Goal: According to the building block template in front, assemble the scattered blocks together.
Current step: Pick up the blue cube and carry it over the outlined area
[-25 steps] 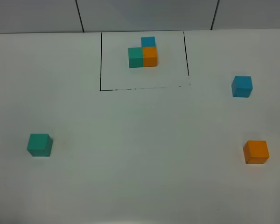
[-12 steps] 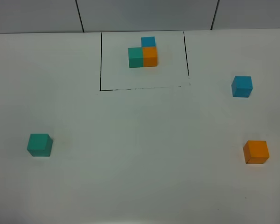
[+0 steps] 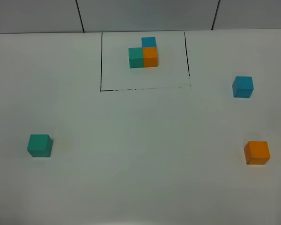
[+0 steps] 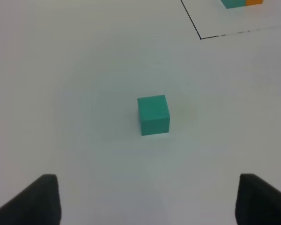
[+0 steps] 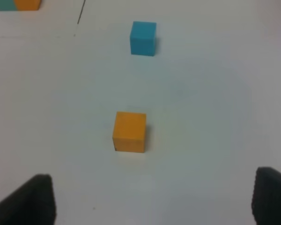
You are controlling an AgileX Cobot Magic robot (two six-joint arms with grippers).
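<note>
Teal cube [image 4: 153,114] beyond left end effector [image 4: 147,199]

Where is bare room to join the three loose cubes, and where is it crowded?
The middle of the table is free, between the teal cube at left, the orange cube and blue cube at right, and the black outline behind. Only the template inside that outline is crowded.
</note>
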